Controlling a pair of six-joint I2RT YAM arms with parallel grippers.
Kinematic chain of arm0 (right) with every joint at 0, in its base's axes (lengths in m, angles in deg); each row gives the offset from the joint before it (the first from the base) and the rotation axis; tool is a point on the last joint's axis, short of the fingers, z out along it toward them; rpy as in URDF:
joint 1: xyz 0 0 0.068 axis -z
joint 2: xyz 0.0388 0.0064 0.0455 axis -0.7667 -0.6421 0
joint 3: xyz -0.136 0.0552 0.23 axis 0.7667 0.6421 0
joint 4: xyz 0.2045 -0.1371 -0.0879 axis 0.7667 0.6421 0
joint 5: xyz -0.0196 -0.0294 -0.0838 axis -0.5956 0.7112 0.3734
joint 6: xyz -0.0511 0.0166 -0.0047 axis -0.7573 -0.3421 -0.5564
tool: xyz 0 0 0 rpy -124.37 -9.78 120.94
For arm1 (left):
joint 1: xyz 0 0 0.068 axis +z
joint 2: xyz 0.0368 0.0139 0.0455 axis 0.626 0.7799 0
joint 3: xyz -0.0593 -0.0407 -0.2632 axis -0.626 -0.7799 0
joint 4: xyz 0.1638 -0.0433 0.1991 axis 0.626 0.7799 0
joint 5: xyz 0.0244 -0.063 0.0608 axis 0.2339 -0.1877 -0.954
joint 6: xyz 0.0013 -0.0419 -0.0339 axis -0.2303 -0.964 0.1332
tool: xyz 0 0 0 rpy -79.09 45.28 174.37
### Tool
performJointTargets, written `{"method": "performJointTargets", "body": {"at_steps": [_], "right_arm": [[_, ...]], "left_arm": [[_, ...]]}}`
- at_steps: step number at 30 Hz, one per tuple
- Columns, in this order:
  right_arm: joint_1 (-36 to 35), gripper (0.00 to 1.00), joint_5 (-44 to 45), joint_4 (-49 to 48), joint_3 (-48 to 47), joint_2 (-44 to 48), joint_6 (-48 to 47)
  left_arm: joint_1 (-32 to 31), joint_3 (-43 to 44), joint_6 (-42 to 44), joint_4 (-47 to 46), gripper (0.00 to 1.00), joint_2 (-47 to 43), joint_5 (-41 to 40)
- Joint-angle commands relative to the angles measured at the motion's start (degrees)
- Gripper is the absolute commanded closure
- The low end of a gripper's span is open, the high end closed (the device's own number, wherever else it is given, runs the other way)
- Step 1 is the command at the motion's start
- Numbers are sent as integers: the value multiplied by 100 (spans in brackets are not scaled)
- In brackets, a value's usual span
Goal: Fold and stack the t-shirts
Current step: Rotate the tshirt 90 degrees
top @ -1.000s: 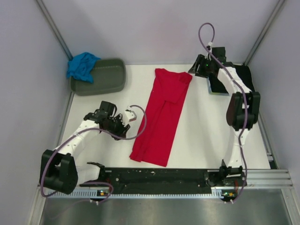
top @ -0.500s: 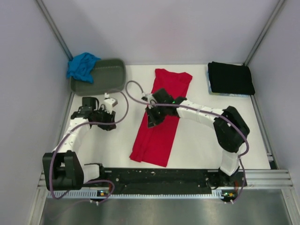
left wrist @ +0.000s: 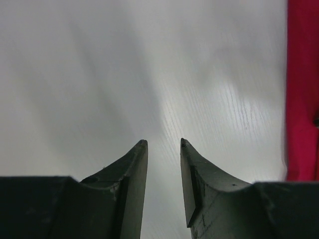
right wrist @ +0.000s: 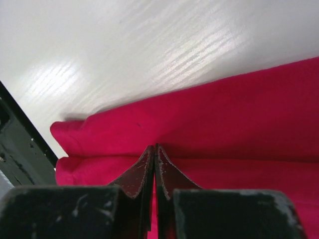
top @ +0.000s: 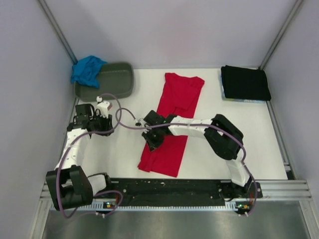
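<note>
The red t-shirt (top: 175,107) lies folded into a long strip down the middle of the table. My right gripper (top: 151,142) is shut, with its tips low over the strip's left edge near the lower end; in the right wrist view the closed gripper (right wrist: 153,147) sits over red cloth (right wrist: 239,114). My left gripper (top: 109,129) is open and empty over bare table at the left; in its wrist view the gripper (left wrist: 163,143) shows white table between the tips, with the red shirt (left wrist: 301,89) at the right edge. The black t-shirt (top: 245,83) lies folded at the back right. The turquoise t-shirt (top: 87,69) hangs crumpled over the tub.
The grey-green oval tub (top: 113,80) stands at the back left. A black rail (top: 169,191) runs along the near edge and also shows in the right wrist view (right wrist: 20,144). Walls enclose the table on three sides.
My right arm swung from the upper right corner of the red strip across the strip, then down along its left side. My left gripper pulled back to the left, away from the red shirt.
</note>
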Motion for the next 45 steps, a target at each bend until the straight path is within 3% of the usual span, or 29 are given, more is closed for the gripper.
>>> {"method": "performJointTargets", "body": {"at_steps": [1, 28, 38, 42, 45], "right_arm": [[-165, 100, 215, 187, -81, 114, -125], [-156, 100, 601, 195, 2178, 1924, 77], [-156, 100, 278, -102, 1925, 2602, -283], [-191, 100, -206, -902, 1731, 2182, -90], [-410, 100, -356, -912, 1441, 1628, -212]], "left_arm": [[26, 18, -54, -232, 62, -102, 109], [26, 18, 149, -100, 60, -32, 328], [26, 19, 201, -65, 60, -58, 390], [26, 19, 201, -56, 60, -111, 381], [26, 18, 228, -47, 60, -137, 355]]}}
